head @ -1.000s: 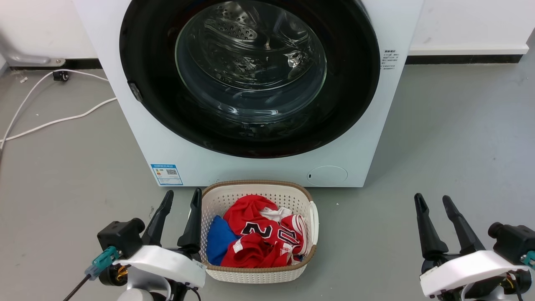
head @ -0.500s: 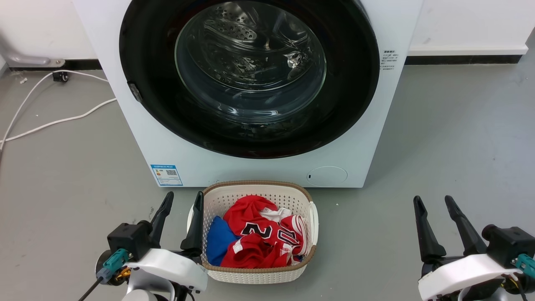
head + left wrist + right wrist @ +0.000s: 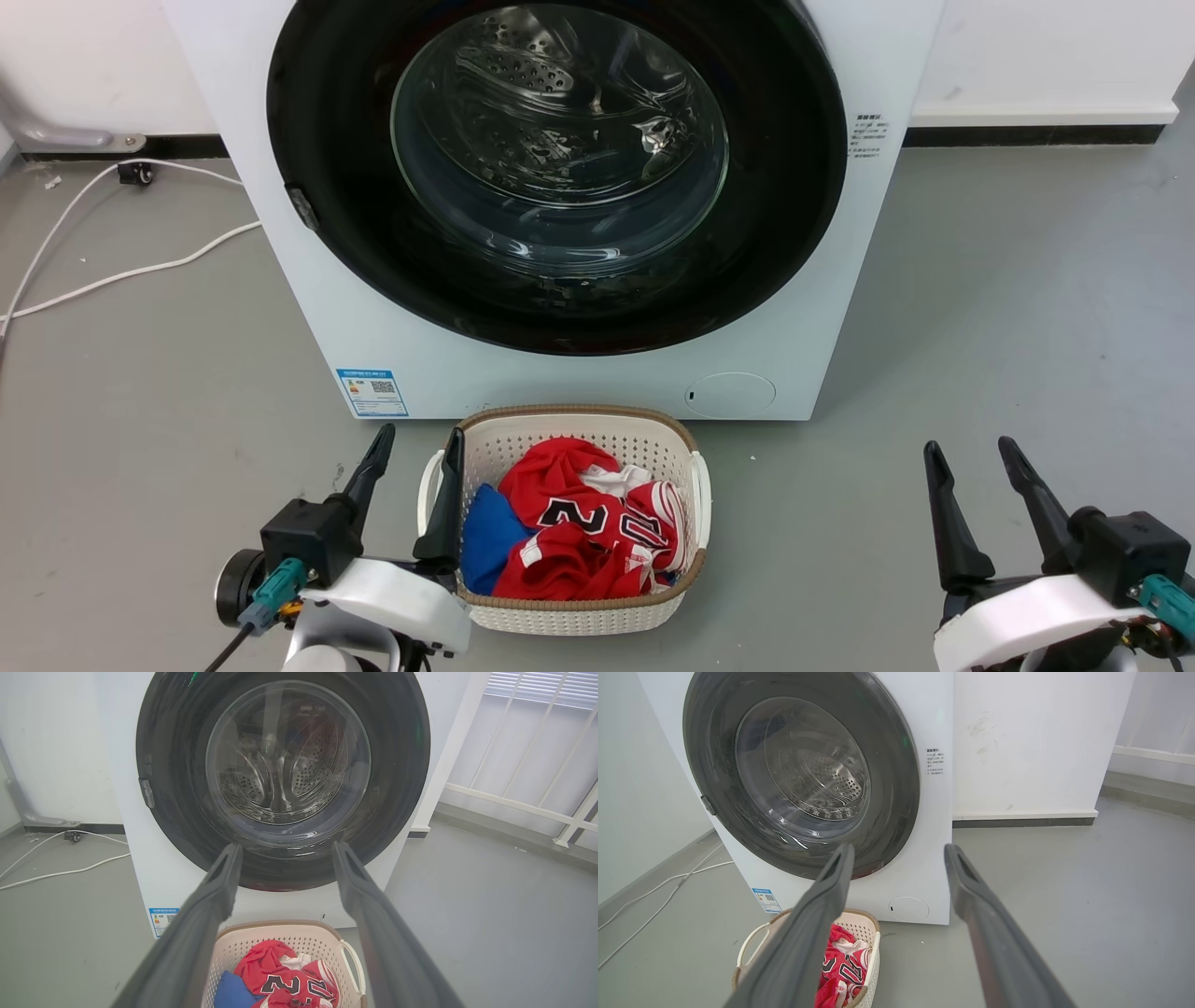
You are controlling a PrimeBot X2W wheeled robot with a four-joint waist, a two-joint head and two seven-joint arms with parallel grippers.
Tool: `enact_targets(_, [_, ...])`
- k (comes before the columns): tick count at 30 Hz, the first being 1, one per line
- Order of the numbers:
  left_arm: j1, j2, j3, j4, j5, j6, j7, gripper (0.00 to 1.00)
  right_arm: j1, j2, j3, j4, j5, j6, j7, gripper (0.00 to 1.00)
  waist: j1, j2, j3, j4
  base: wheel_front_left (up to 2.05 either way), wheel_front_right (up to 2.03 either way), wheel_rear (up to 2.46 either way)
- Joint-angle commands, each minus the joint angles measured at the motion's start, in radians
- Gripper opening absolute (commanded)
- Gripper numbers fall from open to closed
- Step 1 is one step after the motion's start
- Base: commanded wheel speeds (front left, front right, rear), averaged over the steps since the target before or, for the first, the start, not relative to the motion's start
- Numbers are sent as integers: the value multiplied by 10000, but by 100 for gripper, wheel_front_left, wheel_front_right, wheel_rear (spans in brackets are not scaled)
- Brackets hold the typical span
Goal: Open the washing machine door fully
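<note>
The door [image 3: 557, 168], round and glossy black with a clear glass centre, sits shut and flat against the front of the white machine [image 3: 560, 383], spanning nearly its whole width and facing the robot; being circular, it has no long axis. A small grey latch [image 3: 301, 205] sits on its left rim in the head view. Through the glass the perforated steel drum [image 3: 523, 65] is visible. To the right of the door, a block of small dark print [image 3: 871, 135] runs down the machine's front, too fine to read. At the lower left corner is a blue-bordered sticker [image 3: 372, 391] with a QR code, its text also illegible; at the lower right, a round white flap [image 3: 730, 394]. On the grey floor [image 3: 980, 327] just before the machine stands a cream perforated basket [image 3: 569, 411] with a brown rim, holding a crumpled red jersey [image 3: 560, 485] with black numerals outlined in white, a "2" being legible, beside a blue cloth [image 3: 485, 537] and a scrap of white cloth [image 3: 611, 478]. A white cable [image 3: 121, 271] trails across the floor to the machine's left, toward the wall [image 3: 93, 65]. The left gripper [image 3: 419, 436] is low beside the basket's left side, its fingers [image 3: 369, 471] spread and holding nothing; one finger crosses the basket's handle in the head view, and contact cannot be judged. The right gripper [image 3: 969, 448] is well to the basket's right, fingers likewise spread and empty. Both are well apart from the door.
</note>
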Motion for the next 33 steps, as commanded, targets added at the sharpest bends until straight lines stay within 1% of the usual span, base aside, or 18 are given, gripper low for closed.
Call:
enact_targets(1, [-151,19,-43,-27,203,-44,-80,100,117,32,1,-105,-185,17,-67,100,0,0,3,-1,0,0,0])
enact_targets(13, [-128,-65,-42,55,761,-97,-281,100,199,61,-23,-179,-887,11,-192,100,0,0,-7,11,0,0,0])
enact_targets(22, [-145,-102,-67,132,1290,-131,-437,100,237,70,22,-211,-1060,11,-312,100,0,0,-3,11,0,0,0])
enact_targets(33, [-134,-187,26,251,1075,-173,-427,100,159,70,-44,-59,-774,11,-320,100,0,0,-35,36,0,0,0])
